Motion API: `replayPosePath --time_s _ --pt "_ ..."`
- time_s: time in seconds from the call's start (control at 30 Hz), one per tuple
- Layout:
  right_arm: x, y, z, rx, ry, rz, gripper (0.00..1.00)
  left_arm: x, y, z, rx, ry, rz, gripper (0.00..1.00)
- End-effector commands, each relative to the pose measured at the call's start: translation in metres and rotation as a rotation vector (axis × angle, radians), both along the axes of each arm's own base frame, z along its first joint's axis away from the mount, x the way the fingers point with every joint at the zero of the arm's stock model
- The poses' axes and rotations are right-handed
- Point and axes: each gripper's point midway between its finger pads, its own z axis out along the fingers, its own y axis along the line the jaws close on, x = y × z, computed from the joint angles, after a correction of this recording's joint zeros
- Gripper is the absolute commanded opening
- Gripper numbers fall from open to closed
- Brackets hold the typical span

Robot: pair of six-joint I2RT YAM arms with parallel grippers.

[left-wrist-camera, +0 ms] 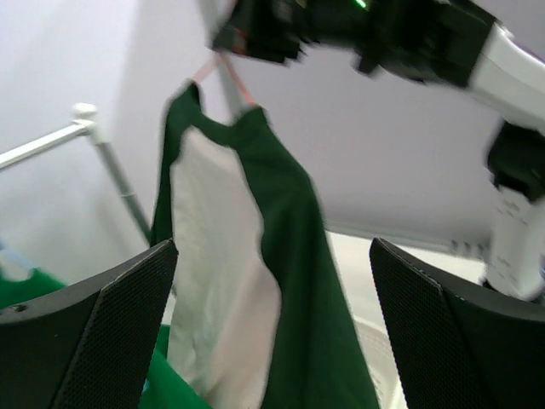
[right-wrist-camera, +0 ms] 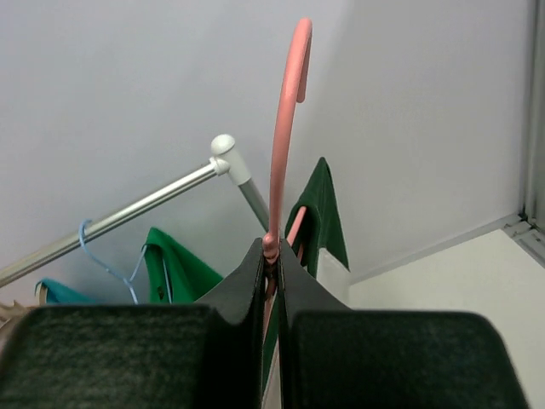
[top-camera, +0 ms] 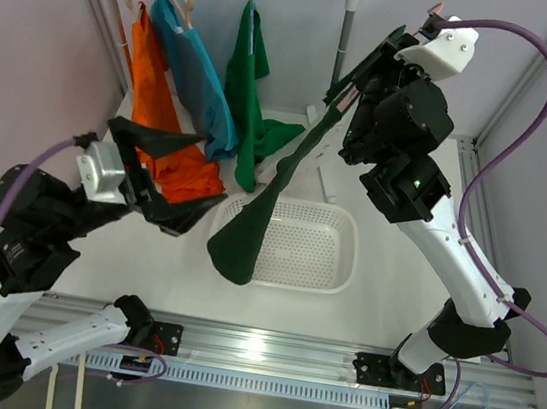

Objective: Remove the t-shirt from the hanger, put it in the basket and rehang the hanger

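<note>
Pinched pink hanger [right-wrist-camera: 285, 128] at its neck with right gripper [right-wrist-camera: 271, 247], green t-shirt [top-camera: 268, 204] draped from it, hem down by basket [top-camera: 345, 234]. Held left gripper [left-wrist-camera: 272, 256] wide apart facing the shirt, grasping nothing.

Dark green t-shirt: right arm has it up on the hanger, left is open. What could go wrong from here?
1. The right end effector pinches only the thin neck of the pink hanger; a pull on the dark green t-shirt may twist or slip it.
2. The open left end effector sits beside the orange shirt on the rail and might snag that instead.
3. The t-shirt's hem hangs at the white basket rim and may drag it.
</note>
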Motion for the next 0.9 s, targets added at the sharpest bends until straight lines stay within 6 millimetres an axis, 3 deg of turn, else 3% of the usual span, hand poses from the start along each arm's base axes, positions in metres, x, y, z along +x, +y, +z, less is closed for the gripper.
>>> replayPosePath --time_s 0.0,0.03,0.07,0.13,0.2,0.33,0.4,0.57,0.6,0.67,0.7,0.8,0.87 --pt "-0.009 -0.023 0.02 0.125 -0.046 -0.09 0.0 -0.003 -0.034 -0.049 0.134 -0.011 -0.117 0.99" --pt "-0.008 -0.021 0.021 0.121 -0.051 -0.083 0.0 -0.003 -0.039 -0.056 0.153 -0.022 -0.124 1.0" --pt "-0.007 -0.019 0.02 0.122 -0.052 -0.082 0.0 -0.004 -0.051 -0.076 0.186 0.002 -0.153 1.0" --pt "-0.006 -0.017 0.022 0.123 -0.062 -0.07 0.0 0.004 -0.06 -0.085 0.215 -0.018 -0.127 0.99" --pt "-0.005 -0.014 0.022 0.123 -0.062 -0.065 0.0 0.017 -0.076 -0.105 0.268 -0.002 -0.106 0.99" --pt "-0.005 -0.011 0.025 0.137 -0.064 -0.039 0.0 0.047 -0.093 -0.113 0.303 0.004 -0.028 1.0" --pt "-0.006 -0.012 0.026 0.139 -0.064 -0.03 0.0 0.064 -0.106 -0.128 0.342 0.041 -0.001 1.0" --pt "-0.009 -0.013 0.028 0.144 -0.071 -0.014 0.0 0.092 -0.113 -0.123 0.317 0.079 0.103 0.99" --pt "-0.009 -0.013 0.027 0.138 -0.071 -0.013 0.0 0.095 -0.113 -0.121 0.307 0.075 0.117 0.95" --pt "-0.01 -0.015 0.029 0.135 -0.075 -0.012 0.0 0.103 -0.107 -0.117 0.3 0.084 0.176 0.74" --pt "-0.009 -0.016 0.03 0.133 -0.079 -0.014 0.0 0.105 -0.105 -0.12 0.313 0.089 0.19 0.51" --pt "-0.004 -0.02 0.028 0.113 -0.076 -0.038 0.0 0.097 -0.095 -0.112 0.294 0.083 0.198 0.16" --pt "0.006 -0.029 0.024 0.103 -0.073 -0.073 0.0 0.082 -0.086 -0.106 0.279 0.051 0.194 0.1"
